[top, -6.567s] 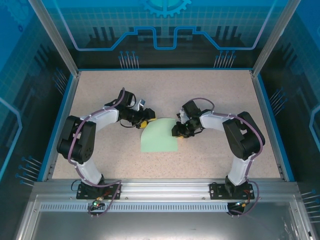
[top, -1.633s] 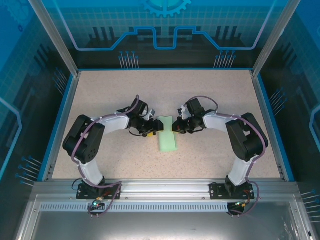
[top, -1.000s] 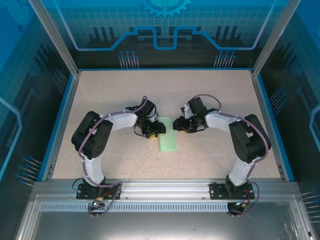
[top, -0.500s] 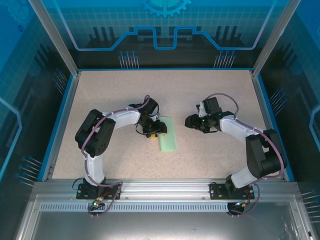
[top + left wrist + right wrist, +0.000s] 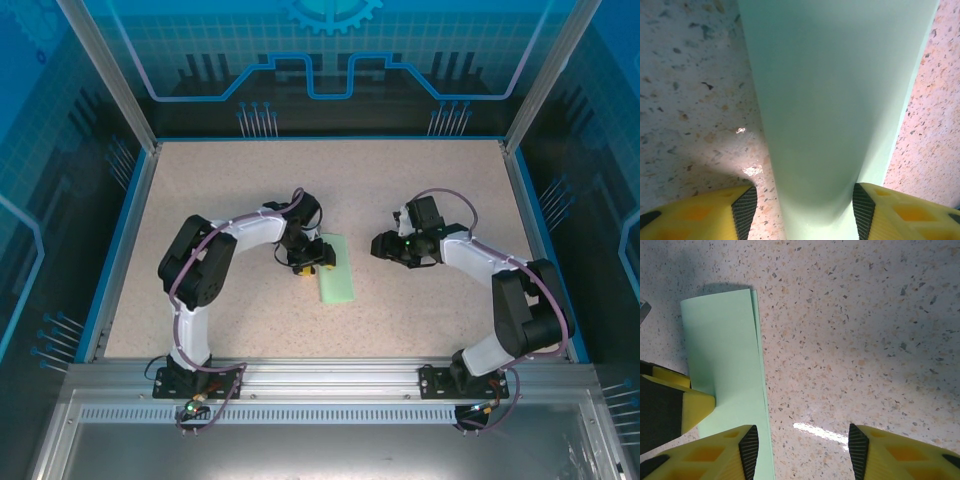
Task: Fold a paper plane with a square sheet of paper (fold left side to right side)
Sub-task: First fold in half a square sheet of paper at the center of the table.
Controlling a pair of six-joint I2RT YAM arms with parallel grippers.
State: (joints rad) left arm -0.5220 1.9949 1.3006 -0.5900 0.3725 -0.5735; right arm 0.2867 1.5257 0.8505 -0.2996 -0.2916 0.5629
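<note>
While the left gripper [image 5: 312, 257] stands open astride the square sheet of paper [image 5: 338, 283], that sheet lies flat on the table [image 5: 220, 190] as a narrow folded strip, centre. Right gripper [image 5: 800, 447] is open too, just right of it.

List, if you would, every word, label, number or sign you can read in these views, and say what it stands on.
No text can be read in these views.
The square sheet of paper is plain and unmarked.
The blue back panel carries a gear outline and line patterns, no letters.
The speckled table bears no label.
</note>
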